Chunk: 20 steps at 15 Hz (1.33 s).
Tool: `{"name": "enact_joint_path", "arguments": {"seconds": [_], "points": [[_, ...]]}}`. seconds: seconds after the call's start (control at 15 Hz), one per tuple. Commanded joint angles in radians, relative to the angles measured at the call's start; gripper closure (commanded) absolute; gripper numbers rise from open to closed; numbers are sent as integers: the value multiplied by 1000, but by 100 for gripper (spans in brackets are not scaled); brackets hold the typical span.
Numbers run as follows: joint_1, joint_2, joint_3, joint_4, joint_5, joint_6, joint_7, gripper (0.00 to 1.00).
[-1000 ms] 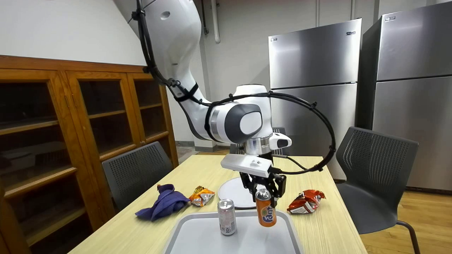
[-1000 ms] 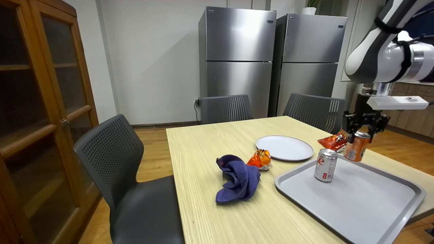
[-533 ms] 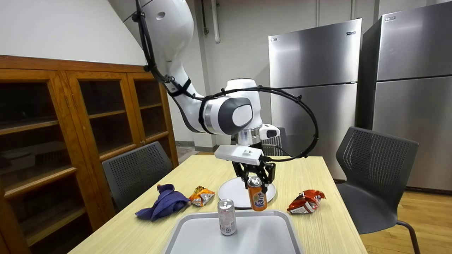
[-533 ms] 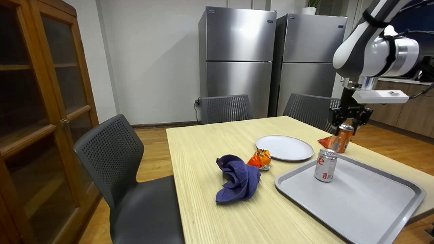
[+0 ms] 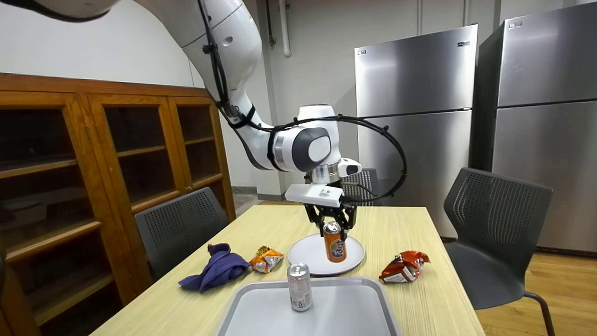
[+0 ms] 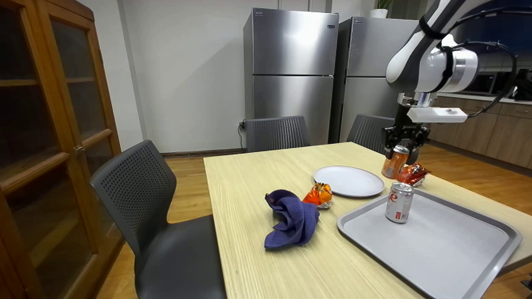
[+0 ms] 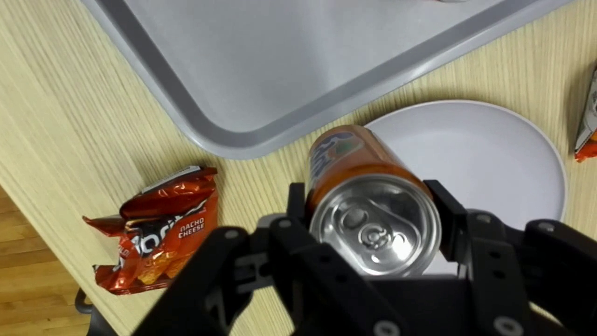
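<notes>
We find the gripper clasping the orange can near its top from opposite sides (presumably for balance), suspended above the table, near the plate and tray.

In an exterior view, we could pass between the orange can and the red bag on the right, while the silver can, upright on the tray, blocks the near left.
</notes>
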Motion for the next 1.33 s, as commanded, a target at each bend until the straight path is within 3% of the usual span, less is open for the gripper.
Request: {"name": "enact_joint_path", "arguments": {"seconds": [0.0, 0.6, 1.27], "points": [[-4, 97, 16, 173, 5, -105, -23, 62], [-10, 315, 28, 515, -4, -265, -36, 62], [-8, 506, 25, 783, -9, -373, -14, 62]]}}
